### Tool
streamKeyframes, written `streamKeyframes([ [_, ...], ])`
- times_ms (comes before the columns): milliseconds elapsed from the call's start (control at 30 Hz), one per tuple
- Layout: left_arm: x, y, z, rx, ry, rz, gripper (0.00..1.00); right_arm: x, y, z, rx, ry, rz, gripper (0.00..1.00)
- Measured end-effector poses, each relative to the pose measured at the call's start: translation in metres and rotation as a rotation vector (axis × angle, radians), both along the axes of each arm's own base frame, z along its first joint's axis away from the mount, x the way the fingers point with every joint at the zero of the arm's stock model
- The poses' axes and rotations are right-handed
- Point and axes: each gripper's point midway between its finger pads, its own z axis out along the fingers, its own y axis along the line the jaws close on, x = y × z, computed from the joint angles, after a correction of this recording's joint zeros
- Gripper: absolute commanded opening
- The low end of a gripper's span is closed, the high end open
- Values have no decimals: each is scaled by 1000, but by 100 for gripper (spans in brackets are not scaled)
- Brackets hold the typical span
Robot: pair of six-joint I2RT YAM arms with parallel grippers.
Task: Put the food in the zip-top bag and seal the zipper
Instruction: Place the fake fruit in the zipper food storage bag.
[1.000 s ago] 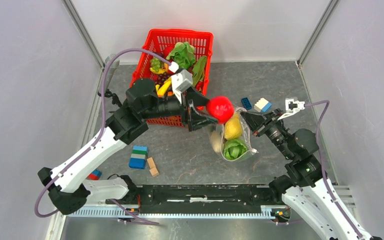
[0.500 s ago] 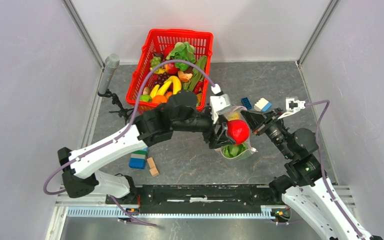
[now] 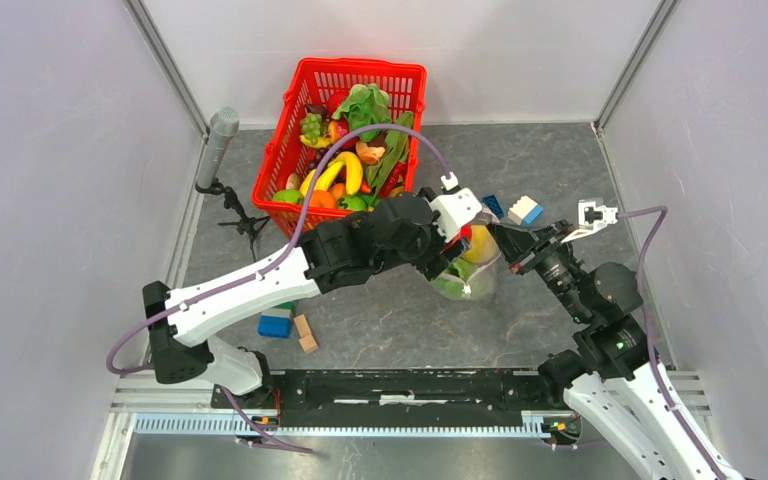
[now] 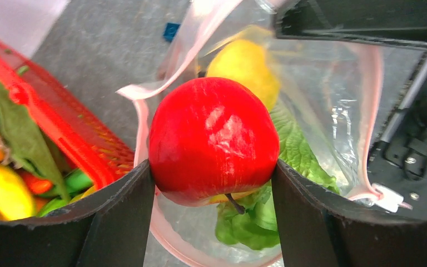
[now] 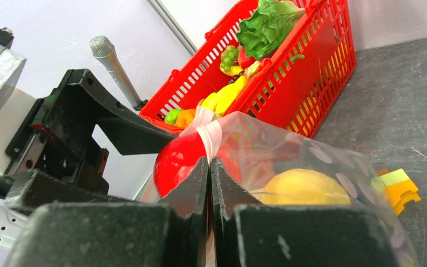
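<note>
My left gripper (image 4: 214, 169) is shut on a red apple (image 4: 214, 139), holding it in the mouth of the clear zip-top bag (image 4: 333, 111). A yellow fruit (image 4: 244, 61) and leafy greens (image 4: 300, 150) lie inside the bag. The pink zipper strip (image 4: 375, 83) rings the wide-open mouth. My right gripper (image 5: 209, 164) is shut on that pink strip (image 5: 211, 130), lifting the bag's edge. From above, the left gripper (image 3: 457, 245) covers the back left part of the bag (image 3: 470, 285), with the right gripper (image 3: 505, 240) at its right edge.
The red mesh basket (image 3: 360, 68) at the back holds more toy produce. Blue and white blocks (image 3: 525, 209) lie right of the bag. A striped block (image 3: 277, 322) and wooden pieces (image 3: 305, 333) lie front left. A microphone (image 3: 222, 125) stands by the left wall.
My left arm carried the apple down into the bag's mouth. The right gripper kept its hold on the bag's edge and shifted only slightly.
</note>
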Motion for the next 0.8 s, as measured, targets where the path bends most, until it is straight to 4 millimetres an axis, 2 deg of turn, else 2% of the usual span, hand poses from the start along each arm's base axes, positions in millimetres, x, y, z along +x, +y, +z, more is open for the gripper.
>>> streamKeyframes([
  [33, 4, 4, -1, 16, -15, 25, 59, 0, -1, 0, -1, -1, -3, 6],
  [133, 12, 9, -1, 41, -44, 60, 77, -1, -1, 1, -2, -5, -2, 6],
  [200, 15, 6, -2, 51, -52, 66, 80, -1, 0, 0, -3, -4, 2, 6],
  [267, 19, 1, -7, 63, -56, 68, 90, -1, 0, 0, -3, -5, 3, 6],
  [400, 23, -5, -19, 93, -50, 71, 97, -1, -1, 0, -4, -1, 1, 7],
  [467, 22, -6, -18, 87, -49, 64, 100, -1, -1, -1, -5, 0, -1, 7],
  [567, 12, -6, -3, 36, -41, 20, 100, -1, -3, -1, -6, 2, -9, 7],
  [633, 2, -2, 18, -28, -47, -16, 100, -1, -3, -1, -8, 1, -15, 7],
  [800, -16, 32, 91, -235, -131, -31, 100, 0, -4, -2, -10, 0, -23, 7],
])
